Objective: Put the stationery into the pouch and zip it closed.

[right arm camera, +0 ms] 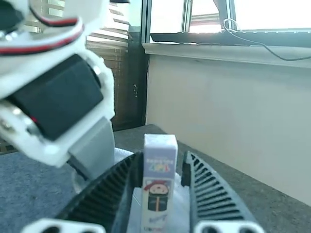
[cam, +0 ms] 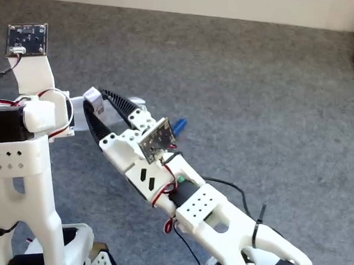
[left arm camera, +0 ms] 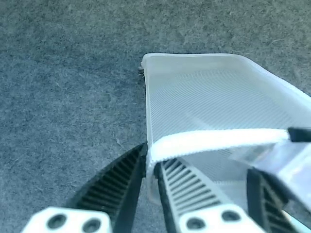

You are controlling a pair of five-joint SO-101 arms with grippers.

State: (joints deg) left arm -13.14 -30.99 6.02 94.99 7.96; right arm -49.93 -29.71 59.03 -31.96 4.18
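Pouch of white mesh sits at the left of the table, its open rim held at one edge in the left claw. The right claw grips an eraser near the mouth. A blue item lies loose, so filling and zipping look left to do.

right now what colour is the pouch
The pouch is translucent white mesh with a solid white rim. It shows best in the left wrist view.
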